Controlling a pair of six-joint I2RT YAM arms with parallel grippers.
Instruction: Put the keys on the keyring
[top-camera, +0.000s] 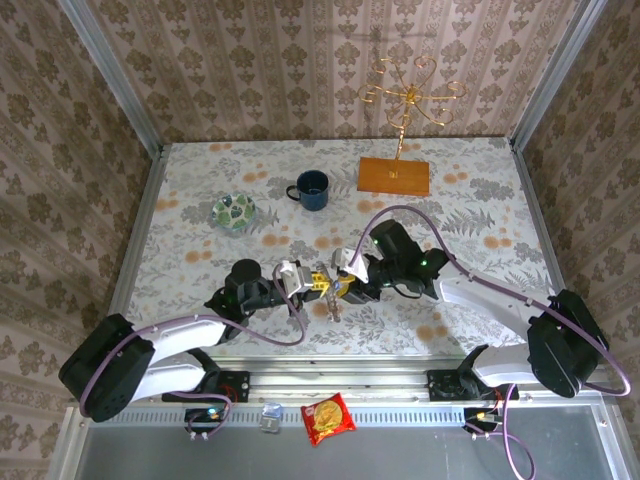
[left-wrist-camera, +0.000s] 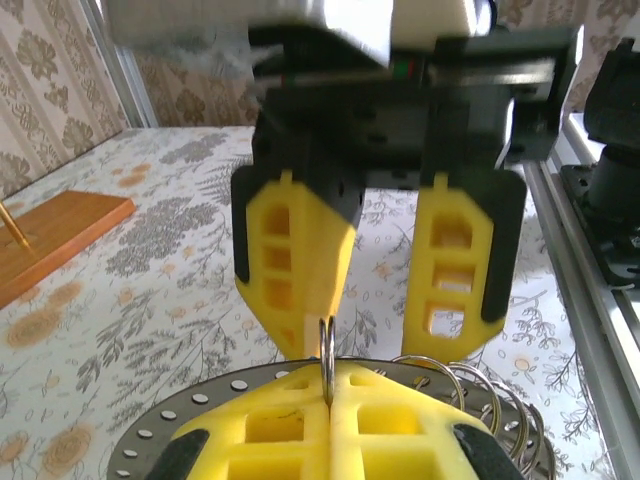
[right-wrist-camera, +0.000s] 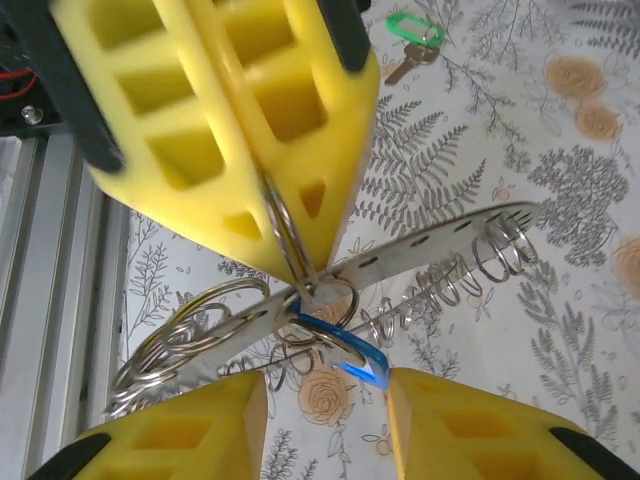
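Note:
The keyring (right-wrist-camera: 430, 245) is a flat grey metal plate with holes and several wire loops, held above the table between both arms. My left gripper (left-wrist-camera: 328, 385) is shut on a small split ring (left-wrist-camera: 327, 355) at the plate's edge (left-wrist-camera: 150, 445). A key with a blue head (right-wrist-camera: 345, 350) hangs from a loop under the plate. My right gripper (right-wrist-camera: 325, 390) is open, its yellow fingers (right-wrist-camera: 500, 430) either side of the blue key without touching it. The green key (right-wrist-camera: 410, 30) lies on the table beyond. From above, the left gripper (top-camera: 318, 283) and right gripper (top-camera: 345, 287) meet tip to tip.
A blue mug (top-camera: 312, 190) and a green patterned glass dish (top-camera: 234, 212) stand at the back left. The gold wire stand (top-camera: 410, 95) rises from its wooden base (top-camera: 394, 175) at the back. A red snack packet (top-camera: 328, 418) lies beyond the table's near edge.

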